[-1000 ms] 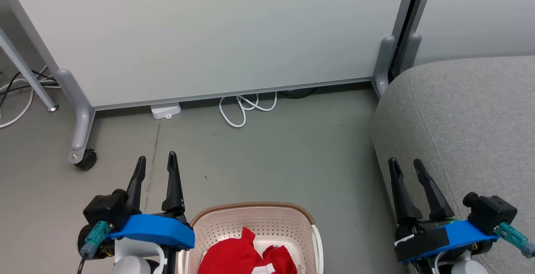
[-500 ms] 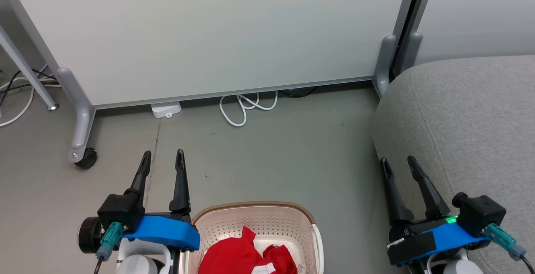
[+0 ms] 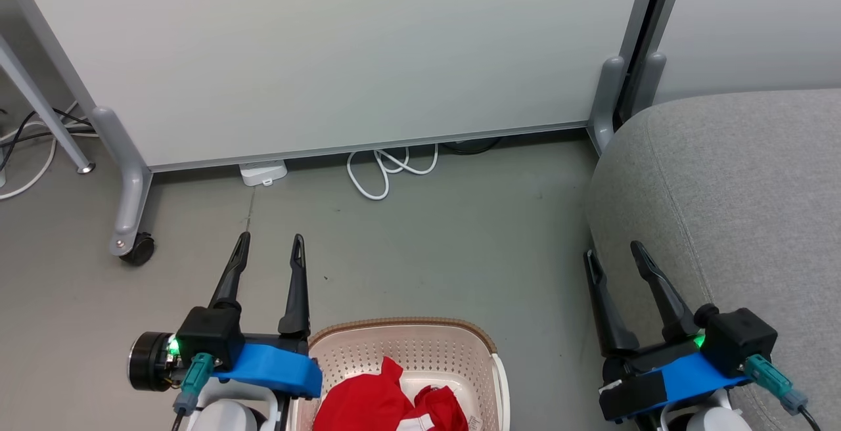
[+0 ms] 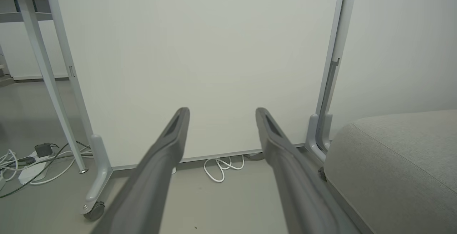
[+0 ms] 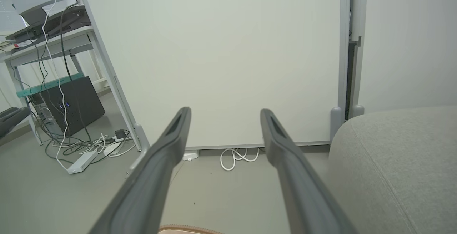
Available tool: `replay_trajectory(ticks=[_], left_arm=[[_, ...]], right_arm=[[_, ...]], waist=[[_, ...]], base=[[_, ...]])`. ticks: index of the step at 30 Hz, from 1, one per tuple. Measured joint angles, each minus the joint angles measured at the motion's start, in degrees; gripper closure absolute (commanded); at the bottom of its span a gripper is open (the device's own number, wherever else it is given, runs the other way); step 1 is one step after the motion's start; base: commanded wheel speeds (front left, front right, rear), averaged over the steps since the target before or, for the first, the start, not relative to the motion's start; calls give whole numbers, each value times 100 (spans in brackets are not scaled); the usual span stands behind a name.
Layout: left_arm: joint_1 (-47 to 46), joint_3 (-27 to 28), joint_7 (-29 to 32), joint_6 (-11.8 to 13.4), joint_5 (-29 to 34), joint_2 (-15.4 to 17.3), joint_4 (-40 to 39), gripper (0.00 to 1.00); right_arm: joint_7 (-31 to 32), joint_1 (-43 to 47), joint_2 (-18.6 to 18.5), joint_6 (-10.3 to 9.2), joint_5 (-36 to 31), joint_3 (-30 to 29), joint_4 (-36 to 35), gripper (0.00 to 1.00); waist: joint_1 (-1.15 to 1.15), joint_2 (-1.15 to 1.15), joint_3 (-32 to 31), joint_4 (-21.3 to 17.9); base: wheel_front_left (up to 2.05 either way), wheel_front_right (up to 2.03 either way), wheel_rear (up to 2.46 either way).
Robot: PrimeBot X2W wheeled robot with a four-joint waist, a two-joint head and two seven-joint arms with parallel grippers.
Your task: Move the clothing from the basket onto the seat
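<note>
The red clothing lies bunched in the basket, which sits on the floor right in front of the robot, with the grey seat off to the robot's right. From where I stand, the worry is the grab itself. The garments look tangled, so a pinch may catch only a loose fold that slips free, or a finger may hook the perforated wall and drag the light basket along. A trailing sleeve could also catch the rim and drop onto the floor short of the seat. The left gripper hovers just past the basket's left corner and the right gripper just beside the seat's front edge, which it might brush when swinging. Both sets of jaws are spread fully wide, empty, touching nothing.
</note>
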Motion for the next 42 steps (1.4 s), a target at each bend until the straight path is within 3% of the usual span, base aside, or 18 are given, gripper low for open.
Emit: replay_trajectory(ticks=[14, 34, 42], left_arm=[[-2, 96, -132, -149, 297, -42, 54, 0], [-11, 129, -133, -258, 69, -64, 180, 0], [-455, -27, -140, -533, 181, -58, 658, 0]], right_arm=[[-127, -26, -4, 0, -470, 118, -1, 0], [-129, -49, -5, 0, -233, 79, 63, 0], [-129, -253, -8, 0, -199, -34, -33, 0]], waist=[[0, 0, -6, 14], [0, 0, 17, 0], [0, 0, 226, -66]], base=[[0, 0, 0], [0, 0, 0], [0, 0, 0]])
